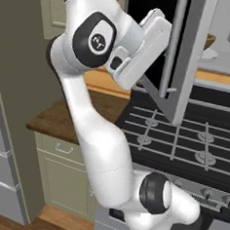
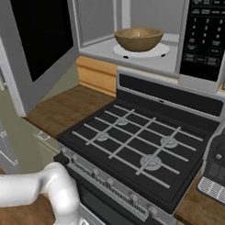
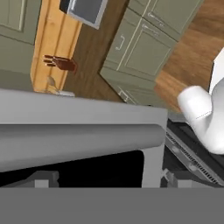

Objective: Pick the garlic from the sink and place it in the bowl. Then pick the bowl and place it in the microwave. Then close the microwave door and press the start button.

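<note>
Two steps remain: the bowl sits inside the microwave, the microwave door stands open, and the hand, fingers apart, meets its handle.

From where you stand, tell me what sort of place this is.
A home kitchen, rendered: a gas hob on an oven, an open microwave above it with a bowl inside, and green cabinets under a wooden counter.
</note>
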{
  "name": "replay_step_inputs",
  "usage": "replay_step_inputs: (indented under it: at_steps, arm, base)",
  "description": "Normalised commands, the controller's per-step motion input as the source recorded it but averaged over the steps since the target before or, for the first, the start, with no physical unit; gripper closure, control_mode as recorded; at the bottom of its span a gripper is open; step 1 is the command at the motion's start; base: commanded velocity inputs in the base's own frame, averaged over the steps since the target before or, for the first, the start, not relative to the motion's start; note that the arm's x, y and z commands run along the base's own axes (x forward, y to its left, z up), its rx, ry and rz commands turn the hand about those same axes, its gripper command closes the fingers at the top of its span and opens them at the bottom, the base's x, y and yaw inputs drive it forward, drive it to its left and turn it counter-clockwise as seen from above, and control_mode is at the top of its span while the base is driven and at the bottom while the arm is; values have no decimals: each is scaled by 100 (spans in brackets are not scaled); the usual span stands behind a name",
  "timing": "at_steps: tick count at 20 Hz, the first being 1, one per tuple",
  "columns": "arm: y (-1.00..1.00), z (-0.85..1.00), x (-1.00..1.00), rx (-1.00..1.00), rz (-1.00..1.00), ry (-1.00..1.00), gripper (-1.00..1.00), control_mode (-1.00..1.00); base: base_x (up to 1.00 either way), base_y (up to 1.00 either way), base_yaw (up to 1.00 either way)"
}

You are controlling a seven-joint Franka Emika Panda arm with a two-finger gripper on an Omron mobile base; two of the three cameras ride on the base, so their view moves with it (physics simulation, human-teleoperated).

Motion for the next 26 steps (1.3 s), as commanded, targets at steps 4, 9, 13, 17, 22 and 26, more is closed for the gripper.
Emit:
replay_step_inputs:
  at_steps: [4, 9, 13, 17, 22, 26]
  arm:
    - [-100, -44, 5, 0, 0, -26, -100, -100]
    - [-100, -51, 19, -2, 0, -31, -100, -100]
    - [-81, -25, 55, -9, 0, -18, -100, -100]
    - [-68, -16, 63, -8, 0, -2, -100, -100]
    - [-19, -1, 94, -12, 0, 0, -100, -100]
    - [-22, 0, 66, -7, 5, 0, -100, -100]
  base:
    - [0, 0, 0]
    - [0, 0, 0]
    - [0, 0, 0]
    - [0, 0, 0]
    - [0, 0, 0]
    - [0, 0, 0]
